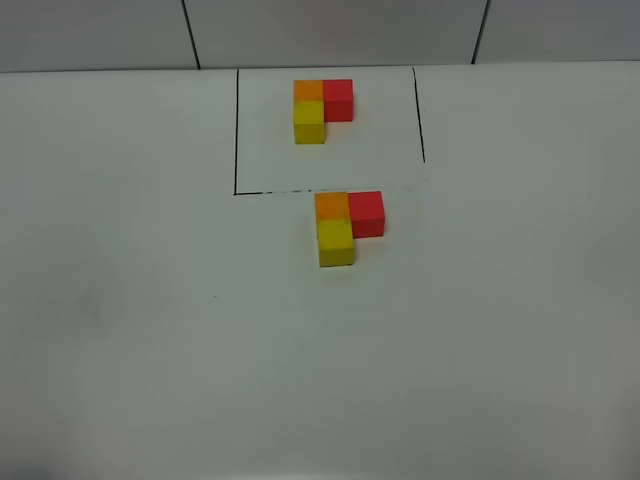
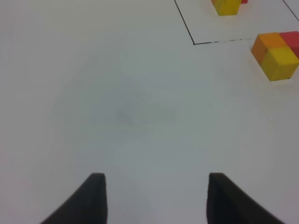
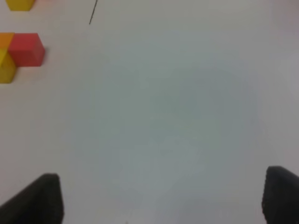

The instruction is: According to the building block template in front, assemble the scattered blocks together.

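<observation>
The template [image 1: 322,108] is an L of orange, red and yellow cubes inside thin black lines [image 1: 237,130] at the back of the table. Just in front of the frame, the loose orange [image 1: 331,205], red [image 1: 366,213] and yellow [image 1: 336,243] cubes sit touching in the same L shape. Neither gripper shows in the high view. In the left wrist view my left gripper [image 2: 156,196] is open and empty, well short of the orange [image 2: 267,43] and yellow [image 2: 280,63] cubes. In the right wrist view my right gripper [image 3: 163,198] is open and empty, far from the red cube [image 3: 26,48].
The white table [image 1: 150,330] carries only the two cube groups and the drawn frame. A tiled wall [image 1: 330,30] rises behind the table's back edge. The template's yellow cube shows at the edge of the left wrist view [image 2: 226,6].
</observation>
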`<act>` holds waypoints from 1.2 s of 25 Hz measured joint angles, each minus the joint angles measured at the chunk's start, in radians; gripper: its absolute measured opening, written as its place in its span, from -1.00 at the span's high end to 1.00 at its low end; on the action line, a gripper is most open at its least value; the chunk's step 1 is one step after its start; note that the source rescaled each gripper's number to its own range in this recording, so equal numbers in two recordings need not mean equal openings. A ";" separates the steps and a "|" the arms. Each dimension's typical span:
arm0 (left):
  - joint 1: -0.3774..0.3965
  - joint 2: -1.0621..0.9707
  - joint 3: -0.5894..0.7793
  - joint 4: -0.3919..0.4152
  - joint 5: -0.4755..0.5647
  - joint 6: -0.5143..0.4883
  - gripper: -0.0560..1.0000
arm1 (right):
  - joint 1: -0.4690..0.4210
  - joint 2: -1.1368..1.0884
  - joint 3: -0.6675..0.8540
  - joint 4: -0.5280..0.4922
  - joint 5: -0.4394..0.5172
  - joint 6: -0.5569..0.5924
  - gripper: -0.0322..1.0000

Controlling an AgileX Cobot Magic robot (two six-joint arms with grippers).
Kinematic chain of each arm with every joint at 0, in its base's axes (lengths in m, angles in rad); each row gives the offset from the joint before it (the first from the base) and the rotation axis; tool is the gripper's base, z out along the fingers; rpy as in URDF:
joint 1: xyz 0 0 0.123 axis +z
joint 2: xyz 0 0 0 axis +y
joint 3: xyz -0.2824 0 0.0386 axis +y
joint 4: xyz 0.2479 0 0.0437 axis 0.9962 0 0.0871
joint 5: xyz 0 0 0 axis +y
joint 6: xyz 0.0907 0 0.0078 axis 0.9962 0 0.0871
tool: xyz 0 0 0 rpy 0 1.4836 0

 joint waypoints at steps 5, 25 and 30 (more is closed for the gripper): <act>0.000 0.000 0.000 0.000 0.000 0.000 0.72 | -0.002 0.000 0.000 0.000 0.000 0.000 -0.63; 0.000 0.000 0.000 0.000 0.000 0.000 0.72 | -0.058 0.000 0.000 0.004 0.000 -0.002 -0.62; 0.000 0.000 0.000 0.000 0.000 0.000 0.72 | -0.058 0.000 0.000 0.004 0.000 -0.002 -0.62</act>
